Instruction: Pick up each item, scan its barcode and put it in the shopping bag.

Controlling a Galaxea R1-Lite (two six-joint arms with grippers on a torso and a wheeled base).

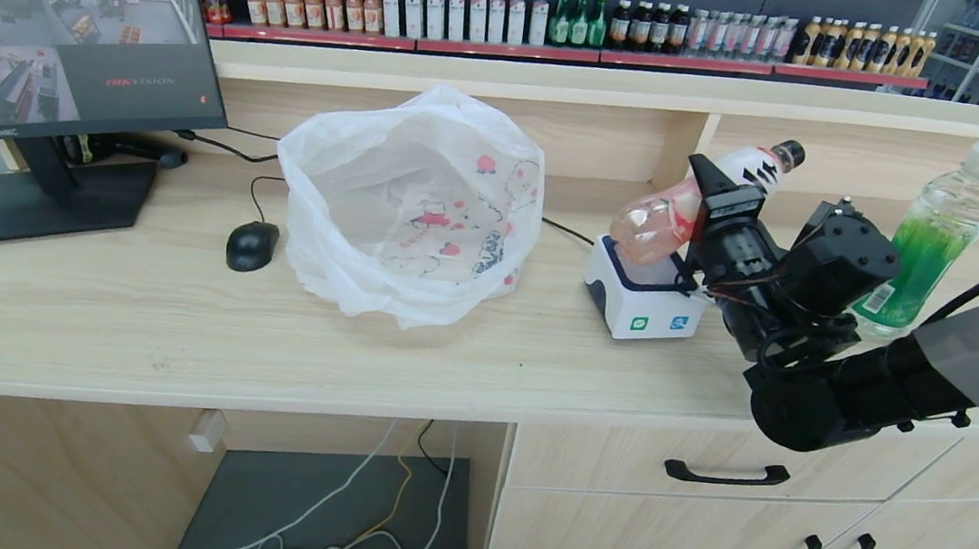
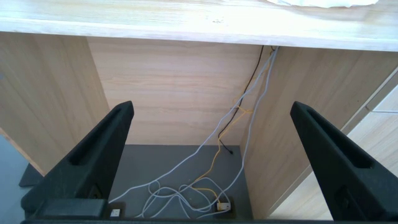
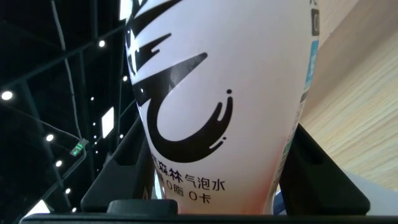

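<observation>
My right gripper (image 1: 698,207) is shut on a pink drink bottle (image 1: 678,208) with a white label and black cap, held tilted just above the small white barcode scanner (image 1: 643,302). In the right wrist view the bottle's white label (image 3: 211,112) sits between the two black fingers (image 3: 320,171). A white plastic shopping bag (image 1: 411,203) stands open to the left of the scanner. A green drink bottle (image 1: 939,235) stands upright on the counter at the far right. My left gripper (image 2: 211,162) is open in front of the counter's edge, facing the cable recess.
A monitor (image 1: 71,12) on a black stand occupies the counter's left end, with a black mouse (image 1: 251,245) beside the bag. A raised ledge (image 1: 565,78) runs along the back. Drawers with black handles (image 1: 725,472) sit below; loose cables (image 1: 355,515) hang underneath.
</observation>
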